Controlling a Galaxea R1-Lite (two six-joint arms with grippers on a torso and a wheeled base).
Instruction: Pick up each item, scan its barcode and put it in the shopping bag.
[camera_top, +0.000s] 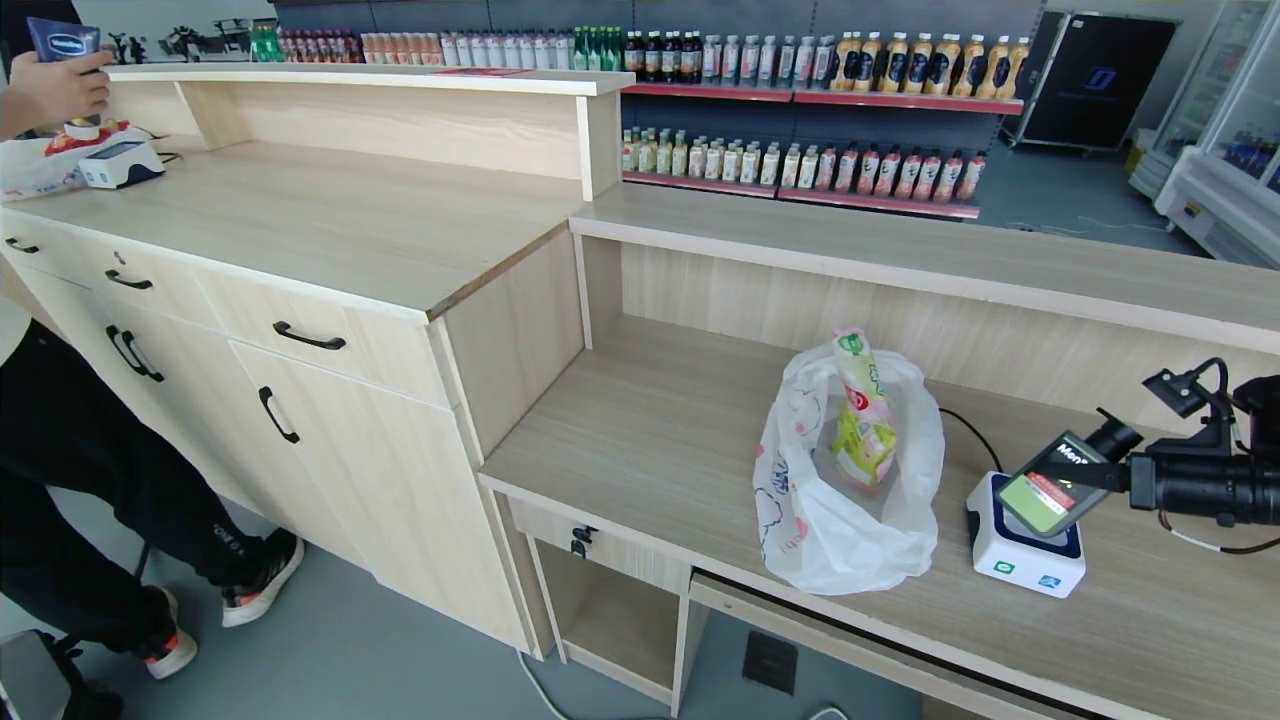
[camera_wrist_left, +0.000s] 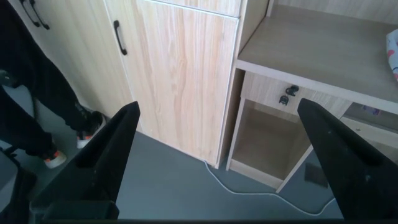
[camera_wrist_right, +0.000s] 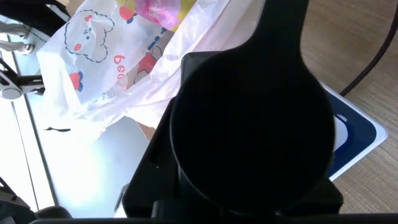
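Right claw (camera_top: 1098, 462) clamps a flat dark packet (camera_top: 1045, 492) with a green label over the white-and-blue scanner box (camera_top: 1025, 560), at 3 o'clock from the white plastic shopping bag (camera_top: 850, 520). Left claw (camera_wrist_left: 217, 155) gapes wide, empty. Close up, the shopping bag (camera_wrist_right: 93, 62) lies beside the scanner box (camera_wrist_right: 357, 134).

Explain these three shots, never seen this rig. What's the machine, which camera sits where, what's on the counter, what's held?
It is a two-armed robot at a shop checkout. The wide picture comes from its head camera, the other two from cameras on its wrists. On the lower counter stand a white shopping bag with a snack packet inside, and a small white scanner. The right gripper holds a small pack over the scanner. The left wrist picture looks past the open left gripper at floor and cabinets.
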